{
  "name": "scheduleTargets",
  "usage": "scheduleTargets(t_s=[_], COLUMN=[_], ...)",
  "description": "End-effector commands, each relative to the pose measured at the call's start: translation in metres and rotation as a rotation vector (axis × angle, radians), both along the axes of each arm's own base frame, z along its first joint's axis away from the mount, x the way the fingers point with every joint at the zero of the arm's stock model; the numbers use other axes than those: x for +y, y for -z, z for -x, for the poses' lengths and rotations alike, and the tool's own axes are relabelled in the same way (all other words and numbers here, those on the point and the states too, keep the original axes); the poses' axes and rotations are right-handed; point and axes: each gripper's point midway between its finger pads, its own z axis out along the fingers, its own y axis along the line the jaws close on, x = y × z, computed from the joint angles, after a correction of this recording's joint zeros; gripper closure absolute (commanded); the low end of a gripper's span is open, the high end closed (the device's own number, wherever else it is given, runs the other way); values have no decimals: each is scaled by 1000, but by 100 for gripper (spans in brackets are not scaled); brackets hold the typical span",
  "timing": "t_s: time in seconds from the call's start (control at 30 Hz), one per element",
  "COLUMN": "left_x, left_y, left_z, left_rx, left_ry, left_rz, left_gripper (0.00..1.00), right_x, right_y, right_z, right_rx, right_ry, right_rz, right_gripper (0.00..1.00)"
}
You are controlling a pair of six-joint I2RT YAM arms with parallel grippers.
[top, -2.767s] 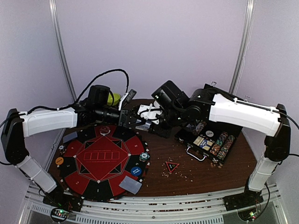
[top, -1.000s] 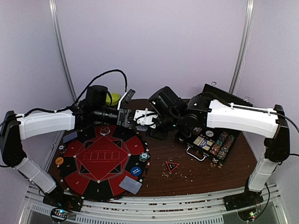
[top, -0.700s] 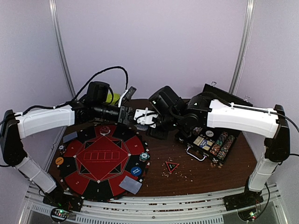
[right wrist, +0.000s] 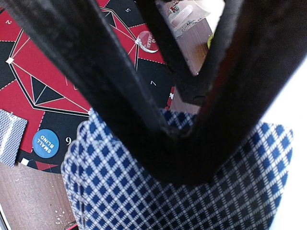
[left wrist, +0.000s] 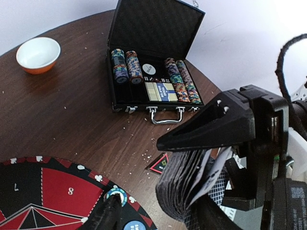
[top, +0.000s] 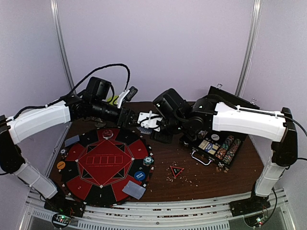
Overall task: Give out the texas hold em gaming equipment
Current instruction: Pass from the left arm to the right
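Note:
My right gripper (right wrist: 184, 143) is shut on a deck of blue-and-white diamond-backed playing cards (right wrist: 172, 191) and holds it in the air above the far right edge of the round red-and-black poker mat (top: 103, 163). In the left wrist view the deck (left wrist: 184, 184) is fanned slightly, and one white face sticks out. My left gripper (top: 129, 117) faces the deck from the left with its jaws apart and holds nothing. One of its fingers (left wrist: 105, 215) hangs over a striped chip (left wrist: 116, 195). The red-black triangle marker (top: 176, 171) lies on the bare wood.
The black chip case (top: 218, 143) stands open at the right, full of chip rows. On the mat lie face-down cards (top: 134, 189), a blue small-blind button (top: 139, 176), an orange button (top: 61, 165) and another chip (top: 107, 133). A white and orange bowl (left wrist: 38, 53) sits far back.
My left arm has drawn back to the left and lifted away from the deck, and its jaws have widened. The right arm holds the deck in the same place.

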Motion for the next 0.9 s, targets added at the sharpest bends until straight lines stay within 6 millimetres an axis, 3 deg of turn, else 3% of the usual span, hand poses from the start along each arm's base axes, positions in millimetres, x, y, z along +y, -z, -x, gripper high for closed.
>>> scheduleTargets(t_s=[0.0, 0.1, 0.37, 0.57, 0.63, 0.77, 0.87], left_x=[-2, -2, -4, -4, -4, 0, -1], left_y=[-30, -38, -41, -47, -48, -40, -33], left_z=[5, 6, 14, 19, 20, 13, 5], left_rx=[-71, -85, -63, -68, -67, -65, -47], left_ry=[37, 44, 76, 98, 100, 61, 35], left_rz=[48, 69, 87, 107, 109, 68, 34], left_gripper=[39, 41, 75, 93, 94, 75, 73], right_x=[-4, -4, -4, -5, -4, -4, -4], right_y=[-6, -5, -4, -4, -4, -5, -5], right_z=[-1, -1, -1, -1, -1, -1, -1], right_rx=[-8, -8, -7, -7, -8, -9, -9], right_ry=[10, 11, 10, 12, 10, 10, 9], right_rz=[-6, -4, -1, -1, -1, -3, 0], right_gripper=[44, 45, 48, 48, 48, 48, 49])
